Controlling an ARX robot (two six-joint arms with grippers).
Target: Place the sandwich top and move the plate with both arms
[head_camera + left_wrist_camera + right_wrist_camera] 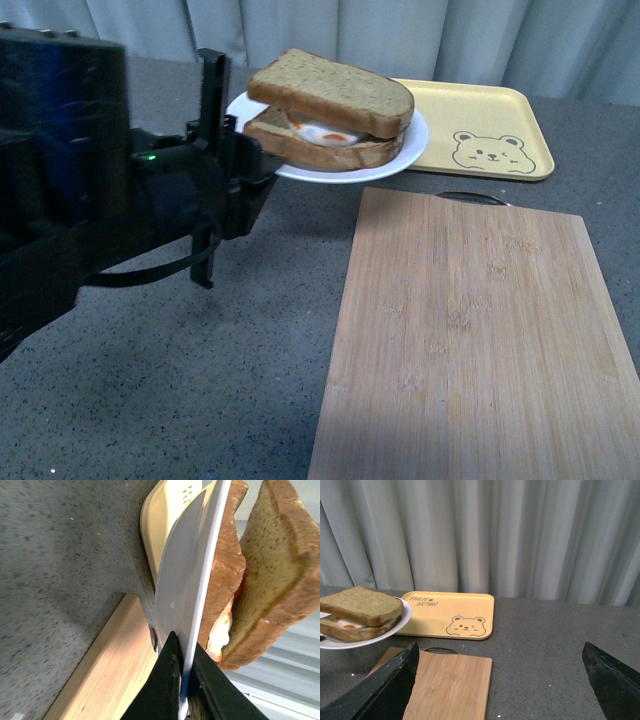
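The white plate (405, 150) is held off the table, slightly tilted, by my left gripper (240, 140), which is shut on its left rim. On it lies a slice with a fried egg (325, 133), and the plain brown sandwich top (335, 90) rests on that. In the left wrist view my black fingers (167, 680) pinch the plate's rim (200, 580), with the sandwich top (280, 575) beyond. My right gripper (500, 680) is open and empty, above the table to the right of the board; the plate (402, 622) and sandwich top (362, 605) show to its left.
A bamboo cutting board (480, 340) lies on the grey table at front right, also in the right wrist view (450, 685). A yellow bear-print tray (490, 135) sits behind the plate, also in the right wrist view (450, 615). Grey curtains hang at the back.
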